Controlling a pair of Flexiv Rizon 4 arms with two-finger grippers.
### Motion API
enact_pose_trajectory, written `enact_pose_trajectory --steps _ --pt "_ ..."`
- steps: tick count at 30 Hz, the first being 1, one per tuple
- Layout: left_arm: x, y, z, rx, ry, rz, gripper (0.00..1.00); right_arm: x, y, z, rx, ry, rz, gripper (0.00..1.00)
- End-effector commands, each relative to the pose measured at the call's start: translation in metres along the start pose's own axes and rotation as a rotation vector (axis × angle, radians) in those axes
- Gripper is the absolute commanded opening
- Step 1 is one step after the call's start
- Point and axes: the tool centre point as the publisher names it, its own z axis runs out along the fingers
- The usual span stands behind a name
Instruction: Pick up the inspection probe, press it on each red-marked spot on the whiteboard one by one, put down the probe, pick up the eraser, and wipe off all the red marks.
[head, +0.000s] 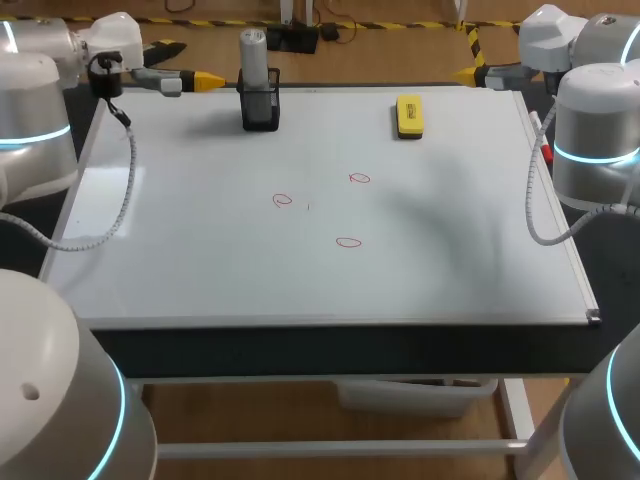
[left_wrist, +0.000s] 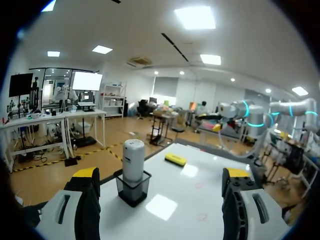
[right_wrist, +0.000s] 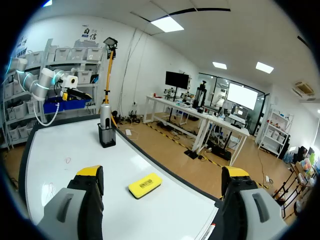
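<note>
**Whiteboard** (head: 200, 260): large flat rectangular panel with a glossy white face and a thin pale metal frame. Laid face-up across the dark-edged desk (head: 300, 350).

**Red marks:** three small hand-drawn ovals in thin red outline, unfilled. Grouped near the board's middle and apart from one another: left oval (head: 283, 200), far oval (head: 359, 178), near oval (head: 347, 241).

**Inspection probe** (head: 253, 55) (left_wrist: 133, 160) (right_wrist: 105, 116): smooth pale-grey cylinder with a rounded top. Seated upright in a black, square, open-topped holder (head: 260, 108) (left_wrist: 132, 189) (right_wrist: 106, 136). Located on the far left part of the board, close to its far edge.

**Eraser** (head: 409, 115) (left_wrist: 175, 159) (right_wrist: 145, 185): bright yellow rectangular block with rounded corners and a dark label on top. Lying flat near the far edge, right of the middle, well apart from the probe.

**Left tool** (head: 207, 79) (left_wrist: 162, 172): matte grey fingers (left_wrist: 75, 210) with bright yellow tips. Spread wide, gripping nothing. Held level off the board's far left corner, pointing toward the holder. Probe ahead of the tool, near it but not touching.

**Right tool** (head: 470, 72) (right_wrist: 162, 171): same build, also spread wide with nothing held. Held level off the far right corner. Eraser ahead of it on the board, clear of both fingers.

**Right frame edge:** slim red-tipped object (head: 541, 140), possibly a marker pen; too small to confirm.
</note>
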Motion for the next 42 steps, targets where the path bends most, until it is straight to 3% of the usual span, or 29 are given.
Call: enact_pose_trajectory --steps 1,9,24,35,42 --pt "-0.009 0.006 0.008 0.024 0.079 0.009 1.0 0.0 0.0 0.0 0.002 0.001 0.0 1.0" --pt "-0.01 0.01 0.019 0.049 0.194 0.029 1.0 0.0 0.0 0.0 0.002 0.001 0.0 1.0" --pt "-0.032 0.018 0.047 0.09 0.246 0.061 1.0 0.0 0.0 0.0 0.002 0.001 0.0 1.0" --pt "-0.042 0.024 0.06 0.114 0.325 0.053 1.0 0.0 0.0 0.0 0.002 0.001 0.0 1.0" --pt "-0.058 0.025 0.071 0.131 0.388 0.049 1.0 0.0 0.0 0.0 0.002 0.001 0.0 1.0"
